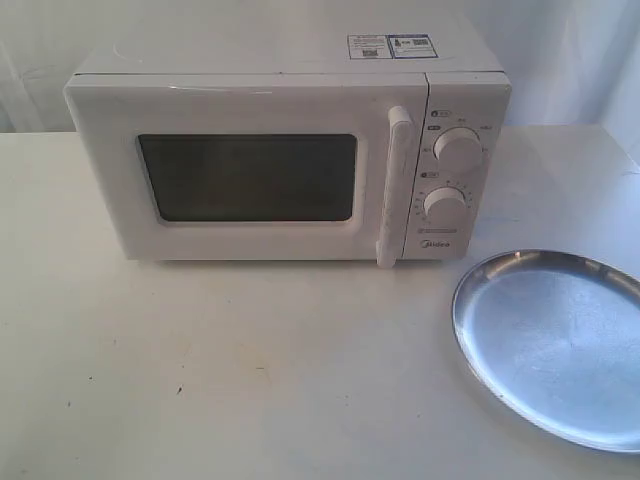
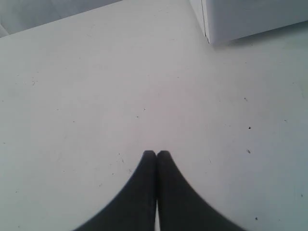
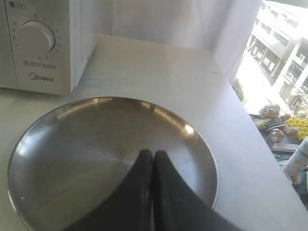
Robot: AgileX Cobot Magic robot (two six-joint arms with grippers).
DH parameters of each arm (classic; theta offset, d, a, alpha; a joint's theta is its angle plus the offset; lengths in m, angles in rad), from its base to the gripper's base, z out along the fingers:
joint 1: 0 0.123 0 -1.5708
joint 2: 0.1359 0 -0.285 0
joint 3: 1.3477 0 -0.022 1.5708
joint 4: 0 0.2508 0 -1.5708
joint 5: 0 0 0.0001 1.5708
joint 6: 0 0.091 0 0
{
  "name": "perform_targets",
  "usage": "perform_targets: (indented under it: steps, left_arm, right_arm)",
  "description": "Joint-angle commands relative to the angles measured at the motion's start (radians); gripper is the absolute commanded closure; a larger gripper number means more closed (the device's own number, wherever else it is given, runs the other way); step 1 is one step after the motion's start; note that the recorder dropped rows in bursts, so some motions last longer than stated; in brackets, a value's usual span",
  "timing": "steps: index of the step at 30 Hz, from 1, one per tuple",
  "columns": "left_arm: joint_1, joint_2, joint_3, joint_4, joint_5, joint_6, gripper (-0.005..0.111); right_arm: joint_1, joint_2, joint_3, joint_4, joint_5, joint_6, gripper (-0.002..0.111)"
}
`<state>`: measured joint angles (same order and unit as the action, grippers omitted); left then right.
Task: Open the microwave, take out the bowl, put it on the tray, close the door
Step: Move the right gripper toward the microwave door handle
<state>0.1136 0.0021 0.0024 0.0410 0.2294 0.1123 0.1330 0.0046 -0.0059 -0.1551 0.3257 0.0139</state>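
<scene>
Readable: "Midea" logo (image 1: 433, 243) on microwave (image 1: 270, 170) front panel, just below the lower dial (image 1: 445, 204); legible in exterior and right wrist views. Stickers (image 1: 391, 46) on microwave top: print too small to read. Dial scale markings: illegible

The left tool (image 2: 156, 153) is closed. Its two dark fingers (image 2: 139, 192) lie pressed flat against each other from the rounded tips back, with only a hairline seam between them and nothing caught there. Behind the tips each finger flares outward, so the pair widens toward the wrist. The tips appear to be held above the desk (image 2: 96, 96), which spreads beneath and ahead of them. The right tool (image 3: 153, 152) takes the same pose: both black fingers (image 3: 137, 192) meet along their whole inner edge, the tips are level with each other, and nothing is gripped. Only the finger pairs show; the wrists and arm links are out of sight.
</scene>
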Motion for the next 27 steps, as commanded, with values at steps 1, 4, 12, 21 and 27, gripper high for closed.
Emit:
perform_targets:
  steps: [1, 4, 12, 21, 27]
  left_arm:
    - [-0.006, -0.002, -0.002, -0.008, 0.002, -0.003, 0.107]
    - [-0.006, -0.002, -0.002, -0.008, 0.002, -0.003, 0.107]
    - [-0.006, -0.002, -0.002, -0.008, 0.002, -0.003, 0.107]
    - [-0.006, -0.002, -0.002, -0.008, 0.002, -0.003, 0.107]
    - [-0.006, -0.002, -0.002, -0.008, 0.002, -0.003, 0.107]
  right_arm:
    - [-0.004, -0.005, 0.006, 0.002, -0.009, 0.009, 0.108]
    - [-0.004, -0.005, 0.006, 0.002, -0.044, 0.009, 0.108]
    - [-0.003, -0.005, 0.006, 0.19, -0.648, 0.682, 0.108]
    - [-0.003, 0.3, -0.475, -0.523, -0.422, 0.879, 0.108]
    - [0.005, 0.594, -0.515, -0.552, -0.289, 0.699, 0.108]
